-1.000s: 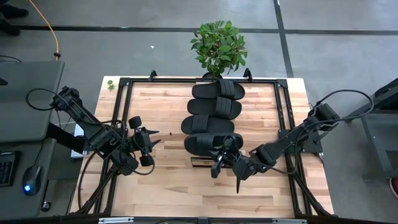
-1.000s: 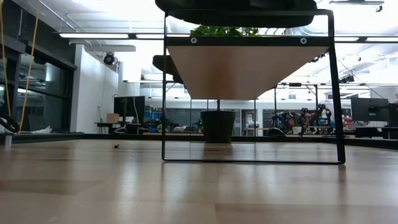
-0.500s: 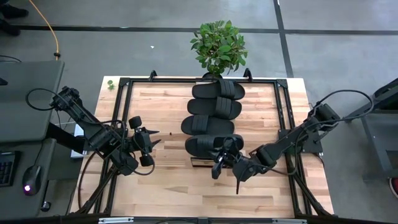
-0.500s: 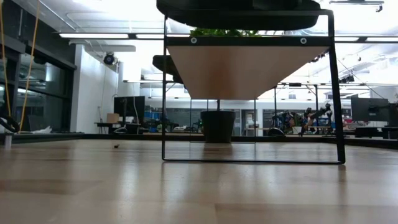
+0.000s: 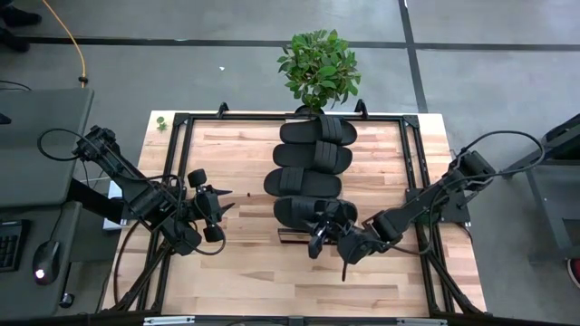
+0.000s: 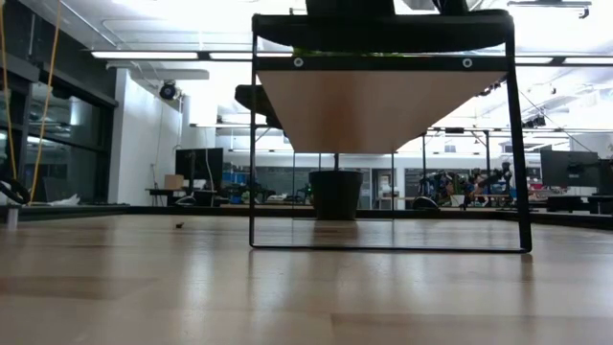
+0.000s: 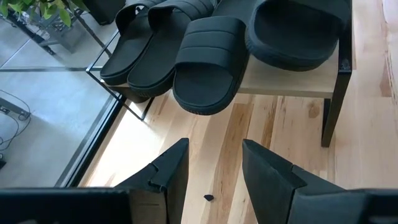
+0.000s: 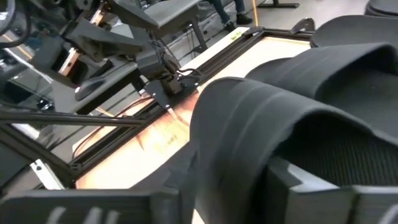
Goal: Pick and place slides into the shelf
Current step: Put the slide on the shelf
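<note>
Four slides [image 5: 308,172] sit in a row along the shelf [image 7: 292,87], soles flat and overlapping slightly, so the narrow board takes all of them. The nearest slide [image 5: 304,210] lies at the shelf's near end, its toe overhanging the edge. The right gripper [image 5: 323,226] is at this slide's strap; in the right wrist view the fingers [image 8: 311,183] straddle the strap band, now opening around it, though contact is partly hidden. Holding by the strap kept the sole level for seating. The left gripper [image 7: 214,165] waits over the tabletop [image 5: 236,263] beside the shelf, jaws apart and empty, clear of the right arm's path.
</note>
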Robot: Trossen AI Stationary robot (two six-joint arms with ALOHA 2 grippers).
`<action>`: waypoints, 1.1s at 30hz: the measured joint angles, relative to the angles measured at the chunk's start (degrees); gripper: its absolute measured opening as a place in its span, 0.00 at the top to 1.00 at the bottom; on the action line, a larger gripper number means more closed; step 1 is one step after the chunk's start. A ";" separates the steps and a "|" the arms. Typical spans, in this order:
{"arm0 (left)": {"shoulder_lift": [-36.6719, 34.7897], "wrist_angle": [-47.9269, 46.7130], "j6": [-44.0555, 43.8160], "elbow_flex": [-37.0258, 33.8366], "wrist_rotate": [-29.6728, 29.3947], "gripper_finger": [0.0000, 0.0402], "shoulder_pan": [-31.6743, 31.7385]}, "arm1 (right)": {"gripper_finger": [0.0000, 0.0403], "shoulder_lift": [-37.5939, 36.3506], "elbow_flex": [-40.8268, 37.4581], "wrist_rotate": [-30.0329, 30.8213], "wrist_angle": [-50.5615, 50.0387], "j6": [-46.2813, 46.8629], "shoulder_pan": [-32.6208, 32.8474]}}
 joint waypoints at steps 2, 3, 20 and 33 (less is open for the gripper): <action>0.00 0.00 0.00 0.00 0.00 0.67 0.00 | 0.67 0.00 0.00 0.72 -0.58 0.64 -0.02; 0.00 0.00 0.00 0.00 0.00 0.67 0.00 | 0.65 0.00 0.00 0.85 -0.70 0.78 -0.02; 0.00 0.02 0.00 0.00 -0.03 0.67 0.00 | 0.45 0.00 0.00 -7.88 -1.08 -2.10 -4.75; 0.00 0.02 0.01 0.00 -0.02 0.67 0.00 | 0.45 -0.02 0.02 -15.32 -2.73 -1.60 -6.34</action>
